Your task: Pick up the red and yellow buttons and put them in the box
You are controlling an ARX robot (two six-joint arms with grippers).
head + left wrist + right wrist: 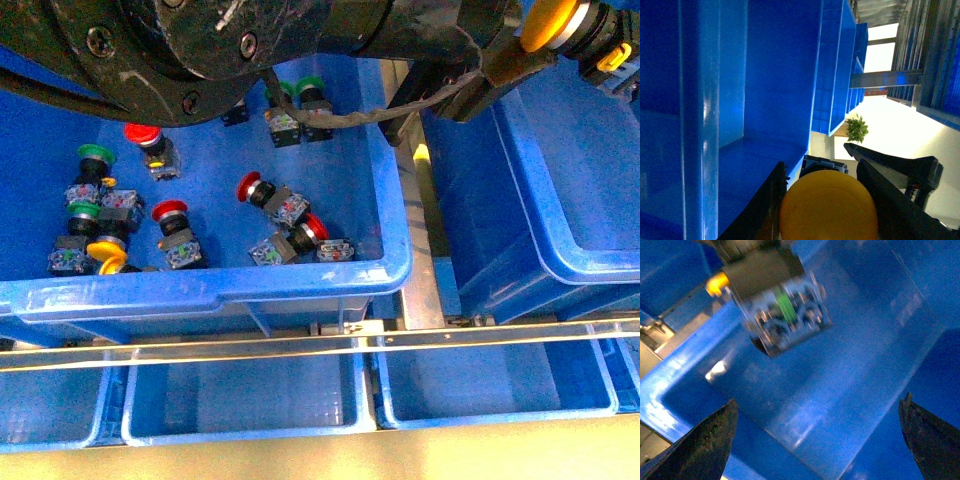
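My left gripper (815, 157) is shut on a yellow button (827, 207); the round cap fills the gap between the fingers and the grey contact block shows beyond it. In the front view this yellow button (549, 22) hangs at the top right, above the box (590, 265). The right wrist view shows the same button's contact block (785, 315) from below, over the box's blue wall (850, 365). My right gripper (820, 440) is open with nothing between its fingers. Several red buttons (249, 186) and two yellow buttons (105, 252) lie in the left blue bin (200, 290).
Green-capped buttons (95, 153) lie among the red ones in the left bin. A metal strip (420, 260) separates that bin from the box. Smaller blue bins (240, 400) sit along the near edge behind a metal rail (320, 345). The left arm (200, 50) crosses the top.
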